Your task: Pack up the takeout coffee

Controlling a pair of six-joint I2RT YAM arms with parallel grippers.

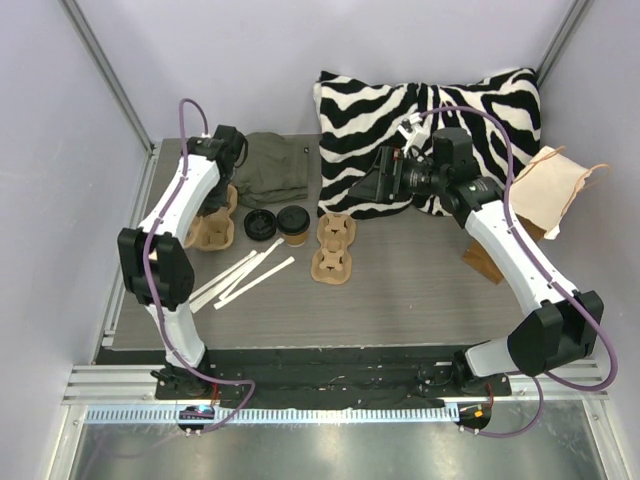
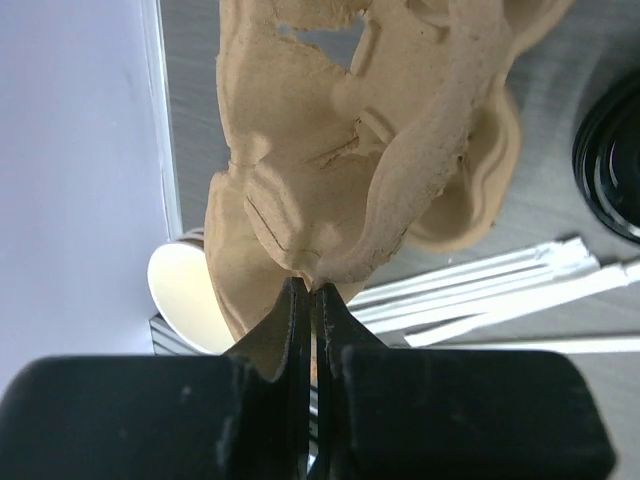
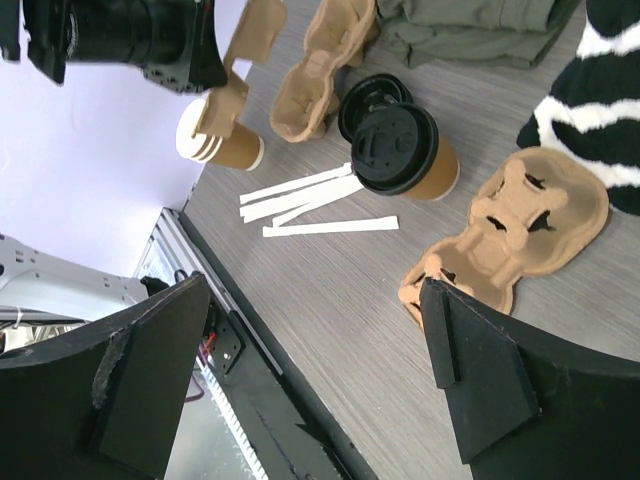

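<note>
1. The cup (image 1: pixel 293 224) is found upright on the desk (image 1: pixel 400 290), left of centre in the top view. It is fitted with a black lid and touched by neither hand.
2. A loose lid (image 1: pixel 259 224) lies just beside the cup on the left. An empty carrier (image 1: pixel 334 250) lies just beside it on the right.
3. The left hand (image 2: pixel 305 290) is pressed together on the edge of a second carrier (image 2: pixel 340 150), which is held tilted at the upper left of the top view. Spare cups (image 3: pixel 215 140) with pale rims are seen beneath it.
4. The right hand (image 3: pixel 315 370) is spread wide and holds nothing. It is raised at the upper right of the top view, in front of the striped cushion (image 1: pixel 480 100).
5. Paper-wrapped sticks (image 1: pixel 245 275) lie on the desk below the cup in the top view.
6. Handling, as judged: the cup is thin paper, light and easily crushed. Whether it is filled cannot be told.
7. A grip across the brown wall below the lid is advised, with gentle pressure. The lid should not be taken as the hold, since it may pop off.
8. The cup should be kept upright and lowered straight into a carrier hole.
</note>
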